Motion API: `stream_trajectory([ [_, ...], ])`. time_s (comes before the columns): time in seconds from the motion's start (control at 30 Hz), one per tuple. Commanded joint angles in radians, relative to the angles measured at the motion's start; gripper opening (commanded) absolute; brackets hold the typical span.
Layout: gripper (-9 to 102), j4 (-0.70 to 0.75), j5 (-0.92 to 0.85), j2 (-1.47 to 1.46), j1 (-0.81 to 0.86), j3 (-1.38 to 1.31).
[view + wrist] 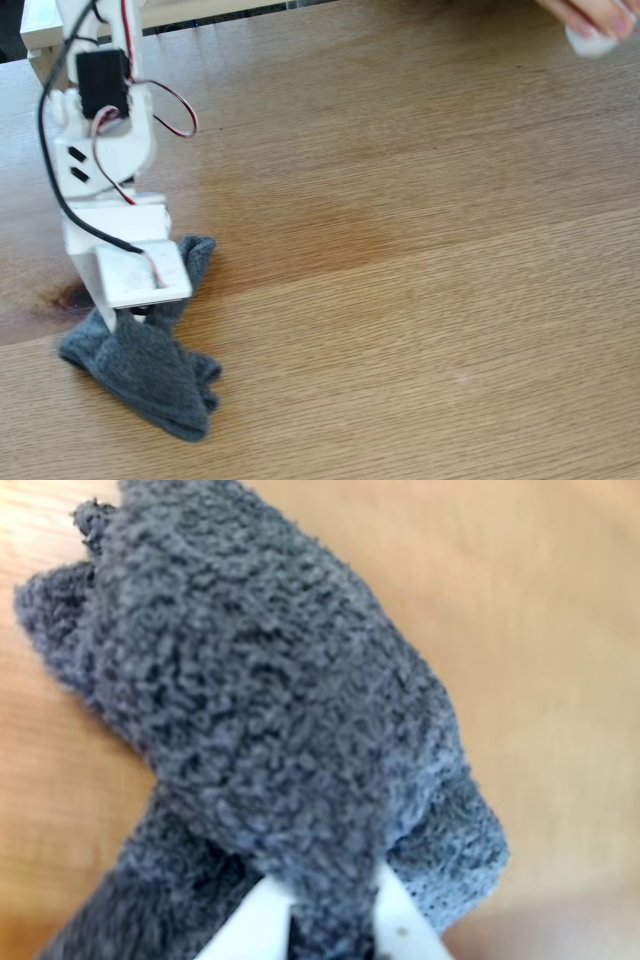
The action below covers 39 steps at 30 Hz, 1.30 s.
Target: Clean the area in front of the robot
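Observation:
The robot (110, 150), a white arm with black servos and red and black wires, reaches down at the left of the fixed view. Its gripper (118, 318) is shut on a grey fuzzy cloth (150, 372) that lies bunched on the oak-grain tabletop (400, 330). In the wrist view the cloth (270, 710) spreads out from the gripper (330, 930), and a fold of it is pinched between the two white fingers (250, 932). A dark knot (75, 296) shows in the wood just left of the gripper. A darker brown patch (370, 238) lies mid-table.
A person's hand (595, 15) holding something small and white (590, 42) reaches in at the top right corner of the fixed view. A white frame (40, 40) stands behind the arm at the top left.

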Motion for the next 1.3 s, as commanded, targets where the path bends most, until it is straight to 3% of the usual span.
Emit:
stream_trajectory([
  [0.0,0,0.456,0.166,0.360,0.064,-0.029],
  [0.13,0,0.876,0.304,0.477,0.166,-0.028],
  [0.27,0,1.037,0.322,0.548,0.313,0.054],
  [0.37,0,0.936,0.235,0.604,0.445,0.209],
  [0.6,0,0.416,-0.054,0.718,0.664,0.723],
  [0.73,1,0.221,-0.153,0.810,0.721,0.954],
  [0.83,29,0.107,-0.181,0.890,0.703,1.071],
  [0.97,34,0.071,-0.170,1.002,0.603,1.132],
  [1.13,33,0.178,-0.071,1.166,0.377,1.138],
  [1.27,19,0.285,0.040,1.293,0.141,1.137],
])
